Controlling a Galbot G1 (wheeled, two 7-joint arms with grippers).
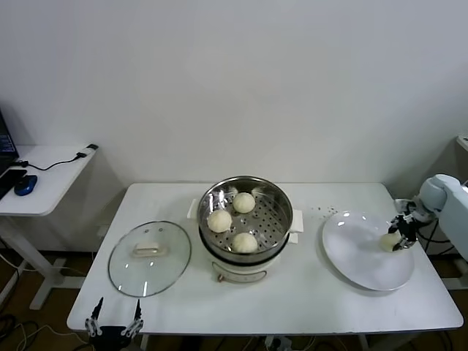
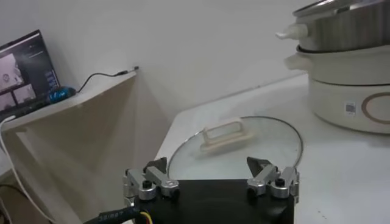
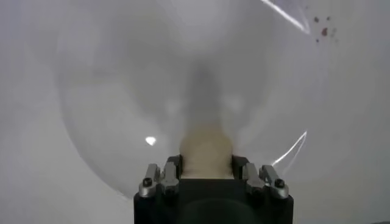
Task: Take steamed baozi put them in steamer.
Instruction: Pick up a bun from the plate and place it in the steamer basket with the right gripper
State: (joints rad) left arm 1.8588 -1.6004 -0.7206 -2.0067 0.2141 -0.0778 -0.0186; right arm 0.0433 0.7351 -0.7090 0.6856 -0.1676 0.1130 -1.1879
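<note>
The right gripper (image 1: 399,238) is down on the plate (image 1: 358,263), jaws pinched on the last bun (image 3: 206,149), which sits at the plate's outer edge, well apart from the steamer (image 1: 245,219). 3 buns (image 1: 219,220) already lie on the perforated tray, spaced so 1 gap remains toward the plate side, probably for this one. The lid (image 1: 149,257) lies flat beside the steamer, leaving its mouth free. The left gripper (image 1: 113,326) waits at the table's near edge, fingers spread, holding nothing, clear of the carrying path
</note>
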